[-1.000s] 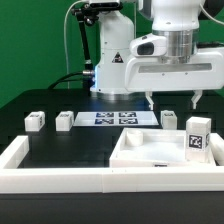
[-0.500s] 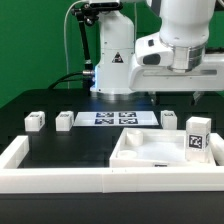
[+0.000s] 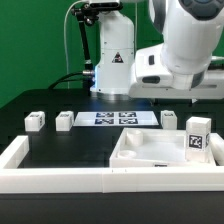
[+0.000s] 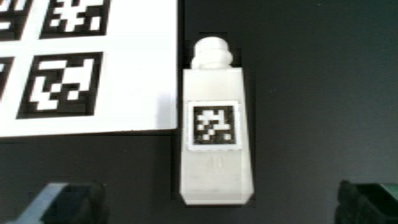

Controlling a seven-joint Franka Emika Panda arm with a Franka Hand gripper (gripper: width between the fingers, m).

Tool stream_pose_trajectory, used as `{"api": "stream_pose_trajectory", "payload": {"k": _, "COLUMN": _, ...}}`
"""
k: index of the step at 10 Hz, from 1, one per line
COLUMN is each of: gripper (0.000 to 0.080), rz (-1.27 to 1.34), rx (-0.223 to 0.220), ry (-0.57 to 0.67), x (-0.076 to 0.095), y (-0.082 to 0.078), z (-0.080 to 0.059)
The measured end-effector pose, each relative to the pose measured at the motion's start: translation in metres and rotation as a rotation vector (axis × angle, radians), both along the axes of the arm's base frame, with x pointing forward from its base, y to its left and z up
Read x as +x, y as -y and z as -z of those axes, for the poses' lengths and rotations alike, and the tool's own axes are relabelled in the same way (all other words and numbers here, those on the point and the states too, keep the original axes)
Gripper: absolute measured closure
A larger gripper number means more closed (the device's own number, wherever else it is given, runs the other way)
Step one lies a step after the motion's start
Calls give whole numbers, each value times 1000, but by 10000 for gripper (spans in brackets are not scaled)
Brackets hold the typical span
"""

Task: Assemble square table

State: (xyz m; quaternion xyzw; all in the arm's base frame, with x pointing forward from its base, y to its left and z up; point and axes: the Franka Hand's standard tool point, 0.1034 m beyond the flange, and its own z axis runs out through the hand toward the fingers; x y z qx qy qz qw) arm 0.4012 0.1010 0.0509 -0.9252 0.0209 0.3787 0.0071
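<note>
The white square tabletop (image 3: pixel 148 152) lies at the front right, raised rim up. One tagged leg (image 3: pixel 197 137) stands at its right edge. Three more legs lie in a row: two on the exterior view's left (image 3: pixel 35 121) (image 3: pixel 66 120) and one right of the marker board (image 3: pixel 169 119). My gripper (image 3: pixel 172 97) hangs just above that last leg. In the wrist view this leg (image 4: pixel 215 125) lies on the black table beside the marker board (image 4: pixel 80 65). The gripper (image 4: pixel 214 208) is open and empty, with dark fingertips (image 4: pixel 63 205) wide on either side of the leg's end.
A long white rail (image 3: pixel 60 182) borders the front of the black surface, with a side piece (image 3: pixel 12 150) at the exterior view's left. The arm's white base (image 3: pixel 112 60) stands behind the marker board (image 3: pixel 116 118).
The arm has turned the gripper. The gripper fingers have stayed at about the same height above the table. No part has moved.
</note>
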Motion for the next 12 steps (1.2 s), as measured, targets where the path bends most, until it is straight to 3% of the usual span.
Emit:
{"api": "stream_pose_trajectory", "payload": {"k": 3, "gripper": 150, "rz": -32, "rx": 39, "ry": 59, "x": -5, "y": 0, "z": 12}}
{"api": "stream_pose_trajectory", "payload": {"k": 10, "gripper": 150, "rz": -27, "rx": 36, "ry": 51, "x": -8, "y": 1, "z": 15}}
{"api": "stream_pose_trajectory", "payload": {"k": 12, "gripper": 150, "rz": -21, "rx": 35, "ry": 29, "x": -16, "y": 5, "z": 20}}
